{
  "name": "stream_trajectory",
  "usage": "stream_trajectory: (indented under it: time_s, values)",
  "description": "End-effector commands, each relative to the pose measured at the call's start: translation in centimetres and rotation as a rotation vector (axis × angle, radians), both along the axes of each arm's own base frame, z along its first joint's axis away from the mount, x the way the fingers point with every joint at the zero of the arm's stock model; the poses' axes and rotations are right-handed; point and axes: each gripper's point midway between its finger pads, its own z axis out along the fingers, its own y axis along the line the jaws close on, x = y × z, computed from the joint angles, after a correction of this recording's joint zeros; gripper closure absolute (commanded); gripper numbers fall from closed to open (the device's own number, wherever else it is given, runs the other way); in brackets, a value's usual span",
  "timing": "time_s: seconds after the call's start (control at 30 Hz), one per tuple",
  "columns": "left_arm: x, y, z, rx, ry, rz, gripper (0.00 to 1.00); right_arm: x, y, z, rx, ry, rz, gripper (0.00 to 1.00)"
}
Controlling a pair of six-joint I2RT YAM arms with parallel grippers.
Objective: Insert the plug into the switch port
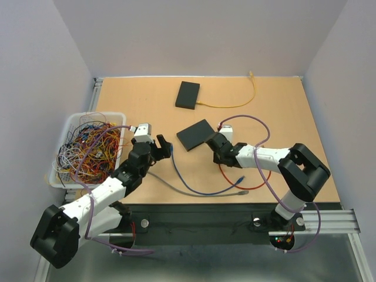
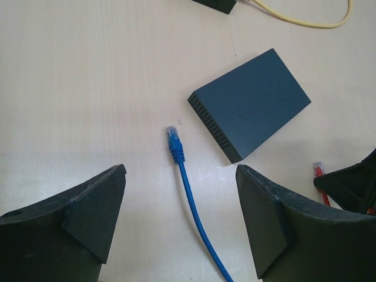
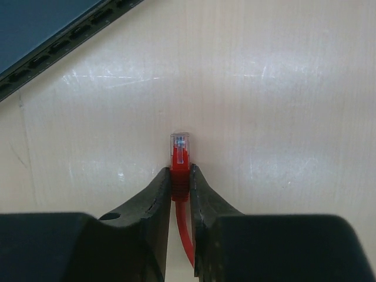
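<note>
My right gripper [image 3: 180, 176] is shut on the ribbed boot of a red plug [image 3: 180, 147]. The plug's clear tip sticks out ahead of the fingers, low over the table. The dark switch [image 3: 35, 29] lies ahead and to the left, its slotted edge facing the plug, a gap between them. From above, the switch [image 1: 195, 134] sits mid-table with the right gripper [image 1: 216, 144] just right of it. My left gripper [image 2: 181, 170] hangs open over a blue cable whose plug [image 2: 173, 141] lies left of the switch [image 2: 252, 103]. The red plug [image 2: 318, 169] shows at the right.
A second dark box [image 1: 188, 94] with a yellow cable [image 1: 235, 106] lies at the back. A white basket [image 1: 97, 114] of tangled wires stands at the left. Blue [image 1: 182, 176], grey [image 1: 176, 189] and red [image 1: 241, 185] cables trail across the near part of the table.
</note>
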Motion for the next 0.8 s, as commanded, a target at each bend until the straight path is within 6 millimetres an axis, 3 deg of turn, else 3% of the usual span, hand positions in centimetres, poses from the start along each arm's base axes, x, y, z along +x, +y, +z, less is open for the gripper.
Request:
stream_trajectory:
  time_s: [0.0,0.13,0.23,0.43,0.63,0.77]
  values:
    - [0.5,0.5,1.0,-0.016,-0.048,0.032,0.13,-1.9,0.0,-1.3,-0.052,0.022,0.092,1.0]
    - [0.7,0.8,1.1,-0.022,-0.052,0.056,0.13,-3.0,1.3,0.2,-0.002,-0.051,0.215,0.99]
    - [0.8,1.2,1.2,-0.028,-0.052,0.086,0.14,-4.3,3.6,1.9,0.1,-0.135,0.35,1.0]
    - [1.0,2.0,1.0,-0.014,-0.047,0.139,0.15,-8.1,6.0,4.0,0.307,-0.227,0.597,1.0]
    - [2.4,1.9,1.1,0.024,-0.051,0.159,0.15,-8.5,7.1,6.8,0.357,-0.326,0.704,1.0]
    - [4.7,0.3,1.6,0.064,-0.056,0.112,0.11,-8.8,7.5,7.6,0.368,-0.359,0.759,1.0]
